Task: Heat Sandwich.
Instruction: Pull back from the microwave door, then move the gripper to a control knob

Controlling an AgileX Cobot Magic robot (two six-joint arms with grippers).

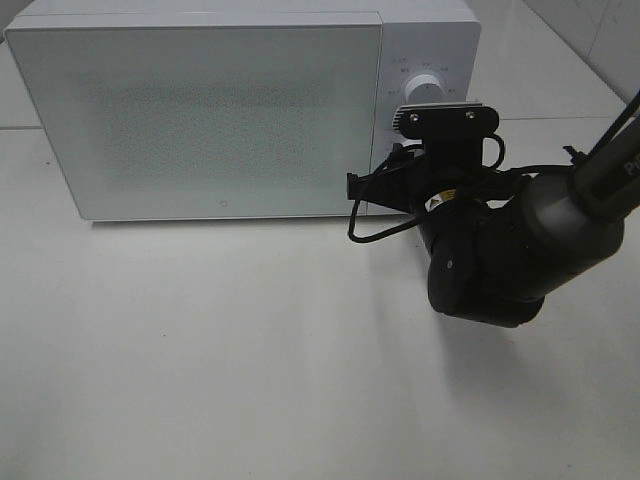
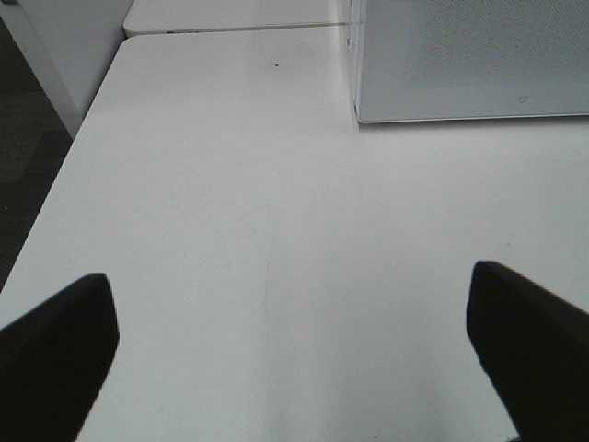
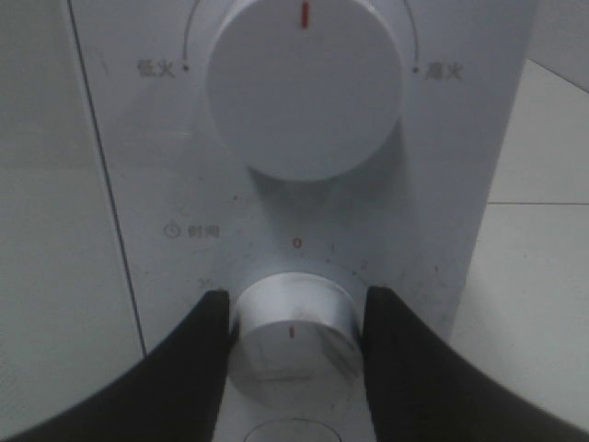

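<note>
The sandwich is out of view. The white microwave stands at the back of the table with its door closed. My right gripper is at the control panel. Its two black fingers press against both sides of the lower timer knob, whose red mark points up. The larger power knob sits above it, untouched. In the high view the right arm and its wrist camera cover the lower knob. My left gripper hangs open over bare table, with nothing between its fingers.
The microwave's left front corner shows in the left wrist view. The white table stretches in front of the microwave. Its left edge drops off to a dark floor. A black cable loops from the right wrist.
</note>
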